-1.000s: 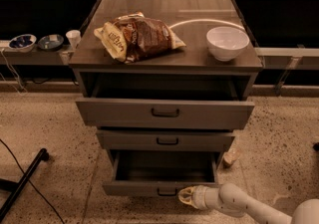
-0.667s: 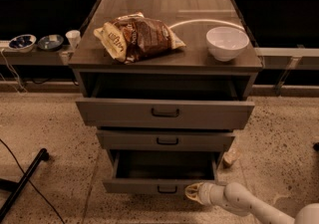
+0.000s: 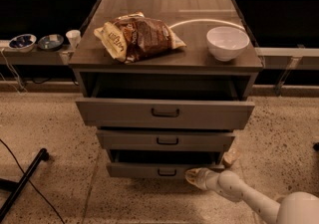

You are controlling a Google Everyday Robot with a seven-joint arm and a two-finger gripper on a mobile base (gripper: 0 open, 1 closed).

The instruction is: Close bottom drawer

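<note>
The bottom drawer is the lowest of three grey-brown drawers, with a small black bar handle. It stands partly pulled out, its dark inside showing above the front. My gripper is at the end of a white arm coming from the lower right, right against the drawer front just right of the handle.
The top drawer is pulled far out; the middle drawer is slightly out. A bag of chips and a white bowl sit on the cabinet top. A black pole lies on the floor at left. Small bowls sit on a left shelf.
The bottom drawer has slid inward toward the cabinet, with my gripper following its front; it sticks out less than before.
</note>
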